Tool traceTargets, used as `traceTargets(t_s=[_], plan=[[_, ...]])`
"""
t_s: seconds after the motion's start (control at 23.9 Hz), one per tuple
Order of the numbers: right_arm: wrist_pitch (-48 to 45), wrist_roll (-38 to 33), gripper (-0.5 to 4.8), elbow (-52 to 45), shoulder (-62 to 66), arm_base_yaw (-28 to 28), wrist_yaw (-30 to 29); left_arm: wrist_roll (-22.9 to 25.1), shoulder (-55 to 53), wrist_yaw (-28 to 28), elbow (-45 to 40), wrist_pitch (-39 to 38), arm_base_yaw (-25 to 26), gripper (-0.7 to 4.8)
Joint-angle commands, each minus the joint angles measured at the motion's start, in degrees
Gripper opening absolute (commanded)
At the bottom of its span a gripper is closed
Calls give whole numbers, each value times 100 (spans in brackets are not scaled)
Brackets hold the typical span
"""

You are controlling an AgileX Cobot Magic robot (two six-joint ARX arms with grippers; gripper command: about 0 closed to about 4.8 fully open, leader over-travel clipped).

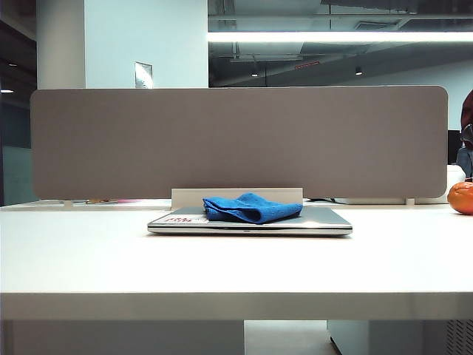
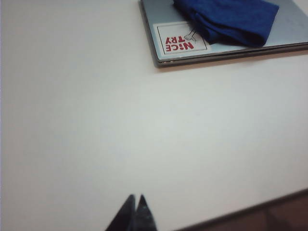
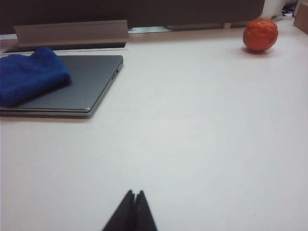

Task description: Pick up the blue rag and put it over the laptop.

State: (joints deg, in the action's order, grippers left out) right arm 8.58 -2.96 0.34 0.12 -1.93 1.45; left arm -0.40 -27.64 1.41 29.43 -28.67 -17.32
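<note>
The laptop (image 1: 250, 221) lies closed and flat near the middle of the white tabletop (image 1: 222, 266), just in front of a grey divider (image 1: 236, 140). The rag (image 1: 253, 207) sits bunched on the lid — it covers the middle of the lid, leaving bare lid on either side. In the exterior view a white sticker (image 1: 176, 218) with red print shows on the lid at 9 o'clock from the rag.

In the left wrist view the left gripper (image 2: 135, 208) hangs over bare tabletop, fingers pressed together and holding nothing. The laptop (image 2: 163, 53) lies well apart from it, at about 1 o'clock, with the rag (image 2: 231, 19) on top and the sticker (image 2: 180, 41) just beside the cloth's edge.

In the right wrist view the right gripper (image 3: 134, 202) is also closed and empty over bare tabletop. The laptop (image 3: 91, 79) and rag (image 3: 29, 77) lie at roughly 11 o'clock from it, well apart — an orange (image 3: 260, 34) rests on the tabletop at 1 o'clock, far from the laptop.

Neither gripper shows in the exterior view.
</note>
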Motion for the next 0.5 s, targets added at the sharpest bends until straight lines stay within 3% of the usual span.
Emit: traceTargets(t_s=[0.04,0.33,0.5], plan=[[-66,17,-1,-22,-13,-4,-4,199,46,240,-111,750,118,-6],[-66,17,0,-22,-13,-4,-7,33,479,219,-1366,2778,973,-6],[-66,17,-1,-22,-13,-7,-7,-120,1069,72,-2100,3462,1480,-6]])
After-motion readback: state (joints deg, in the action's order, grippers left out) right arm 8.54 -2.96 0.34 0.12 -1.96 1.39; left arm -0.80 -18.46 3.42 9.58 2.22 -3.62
